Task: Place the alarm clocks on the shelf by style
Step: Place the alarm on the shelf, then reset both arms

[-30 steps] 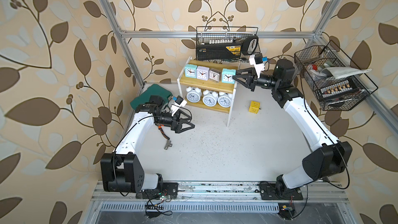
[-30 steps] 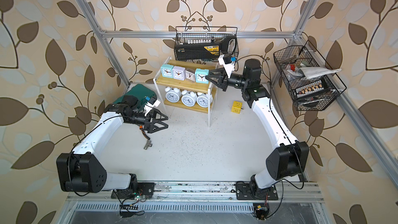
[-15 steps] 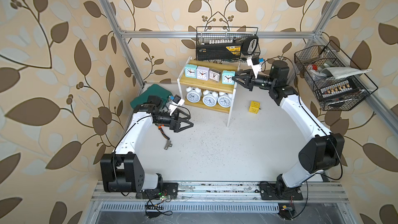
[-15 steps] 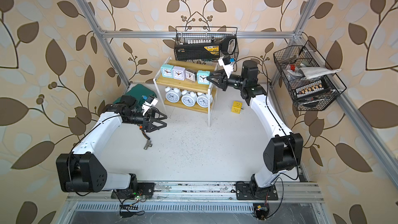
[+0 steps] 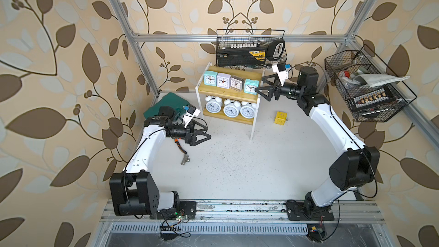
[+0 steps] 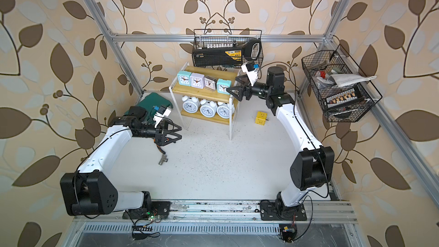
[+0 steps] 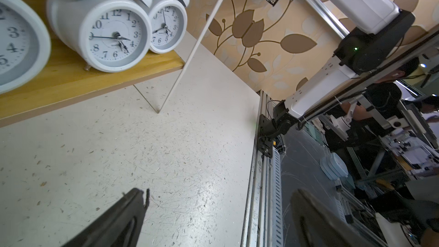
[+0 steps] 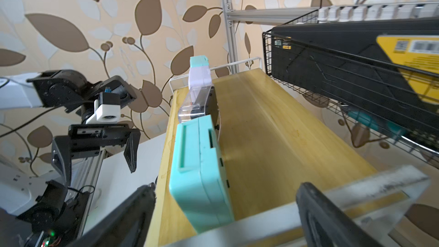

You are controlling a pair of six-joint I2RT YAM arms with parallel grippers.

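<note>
The shelf (image 5: pixel 252 75) (image 6: pixel 228 75) stands at the back. Its top board carries a row of square alarm clocks: mint-green (image 5: pixel 210 79), pale lilac (image 5: pixel 223 80), greyish (image 5: pixel 236 83), mint-green (image 5: pixel 250 87). Three round white twin-bell clocks (image 5: pixel 213 106) (image 5: pixel 231 110) (image 5: pixel 247 110) fill the lower board (image 7: pixel 71 81). My right gripper (image 5: pixel 259 83) (image 8: pixel 223 191) is open at the top board's right end. The end mint clock (image 8: pixel 197 174) stands free between its spread fingers. My left gripper (image 5: pixel 208 131) (image 7: pixel 219 193) hovers open and empty over the table, left of the shelf.
A yellow cube (image 5: pixel 280 118) lies right of the shelf. A teal case (image 5: pixel 171 104) sits behind my left arm, and a small metal fitting (image 5: pixel 185 161) lies below that gripper. One black wire basket (image 5: pixel 251 51) hangs just over the shelf; another (image 5: pixel 365 86) hangs on the right wall.
My right gripper has opened, letting go of the mint-green clock at the right end of the top board. The left arm has barely shifted.
</note>
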